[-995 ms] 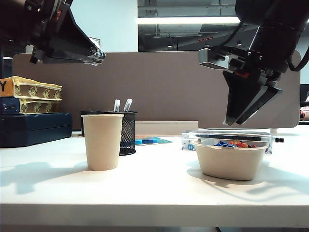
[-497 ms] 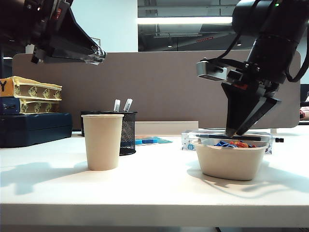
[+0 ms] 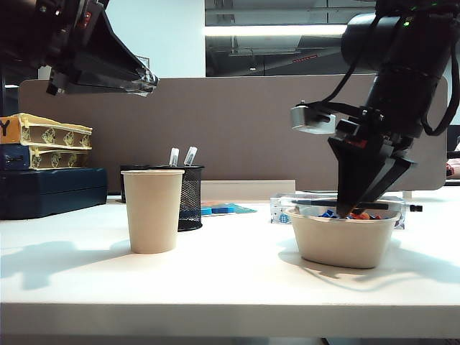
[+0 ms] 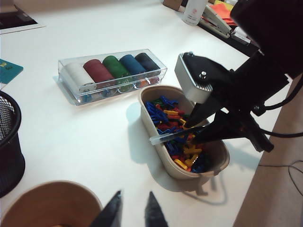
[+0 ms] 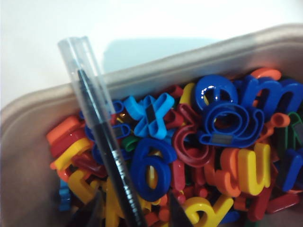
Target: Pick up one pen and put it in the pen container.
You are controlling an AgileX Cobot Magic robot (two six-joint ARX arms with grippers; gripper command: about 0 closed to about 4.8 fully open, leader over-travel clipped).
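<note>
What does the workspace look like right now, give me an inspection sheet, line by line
Surface: white table, no spills seen.
Job's things: pen lies across the beige bowl of coloured plastic letters; black mesh pen container stands behind the paper cup, already holding two pens.
Clutter: clear box of thread spools, teal card, stacked boxes at the far left.
Grippers: right hand is down at the bowl, jaws open either side of the pen, not yet closed; left hand hangs high over the paper cup, part open, empty.
Cables: black cable on the right arm, clear of the table.
Surroundings: grey partition behind.
</note>
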